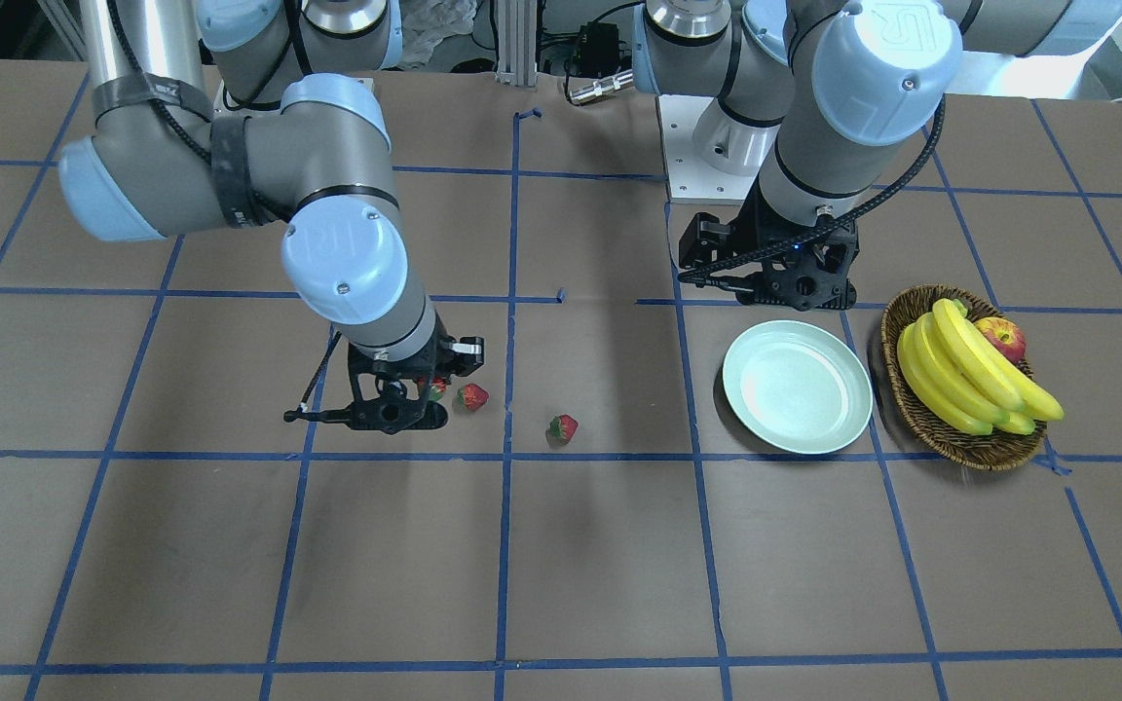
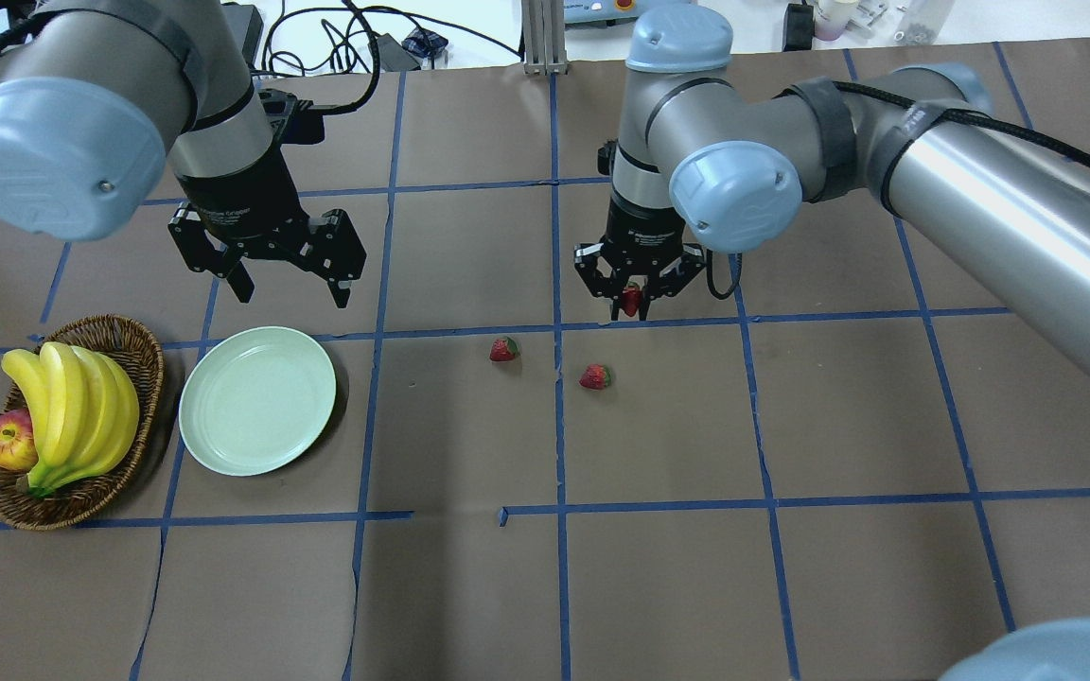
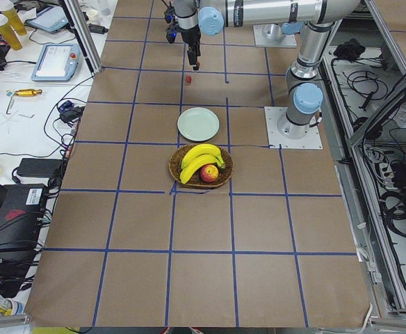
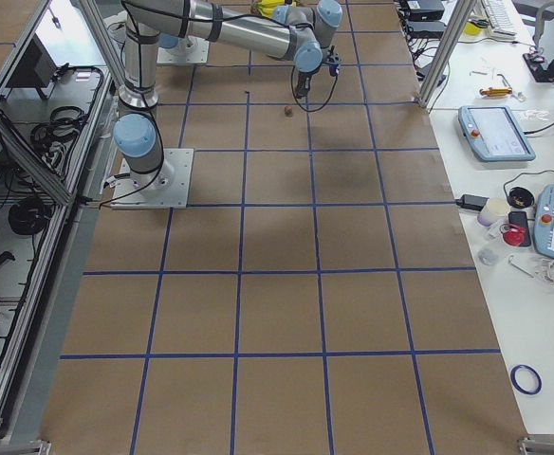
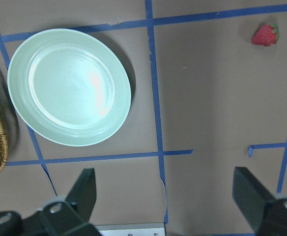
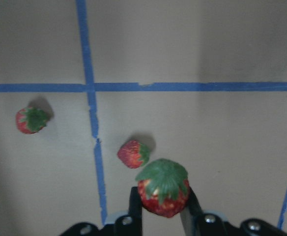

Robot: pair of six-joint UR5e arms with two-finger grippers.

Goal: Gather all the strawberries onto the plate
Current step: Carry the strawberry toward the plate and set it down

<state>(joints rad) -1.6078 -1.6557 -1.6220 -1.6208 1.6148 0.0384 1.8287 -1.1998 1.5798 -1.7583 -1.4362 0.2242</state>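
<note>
Right gripper (image 2: pixel 634 305) is pinching one slick tiny strawberry (image 6: pixel 163 191), and I'm worrying it slips loose on the carry to the plate (image 2: pixel 223 445). Left gripper (image 2: pixel 292 293) is hanging wide open, empty.

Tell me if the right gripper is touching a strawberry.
Touching. The right wrist view shows the right gripper shut on one strawberry, its fingers pressed against both sides of the fruit with no gap.
</note>
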